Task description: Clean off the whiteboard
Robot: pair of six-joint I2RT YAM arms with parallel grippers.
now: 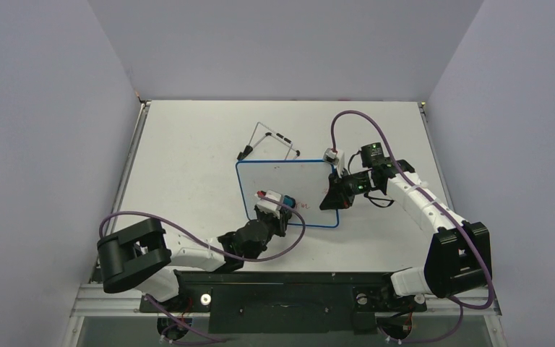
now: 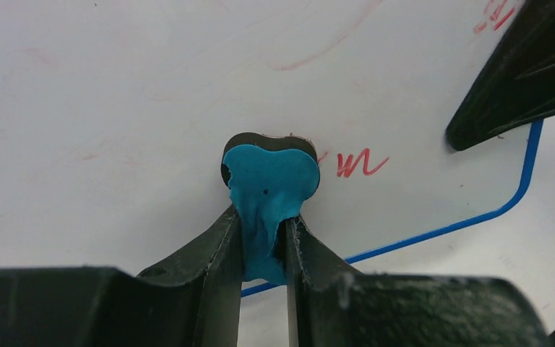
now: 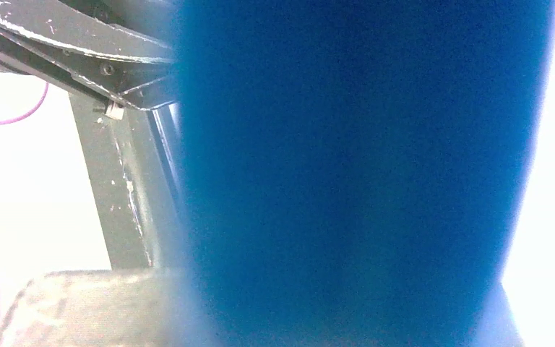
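Observation:
The whiteboard [image 1: 293, 179], white with a thin blue rim, stands tilted up on the table. My left gripper [image 1: 277, 207] is shut on a small blue-black eraser block [image 1: 286, 200] and presses it on the board near its front edge. In the left wrist view the eraser [image 2: 271, 184] sits between my fingers [image 2: 220, 249], just left of red handwriting [image 2: 361, 163]; fainter red strokes [image 2: 325, 49] lie further up. My right gripper [image 1: 334, 196] sits on the board's right edge and seems shut on it. A blurred blue mass [image 3: 361, 173] fills the right wrist view.
The black wire stand [image 1: 271, 139] stands on the table behind the board and props it up. The small white block [image 1: 329, 154] by the board's far right corner is my right wrist camera. Purple cables loop over both arms. Grey walls close in on three sides.

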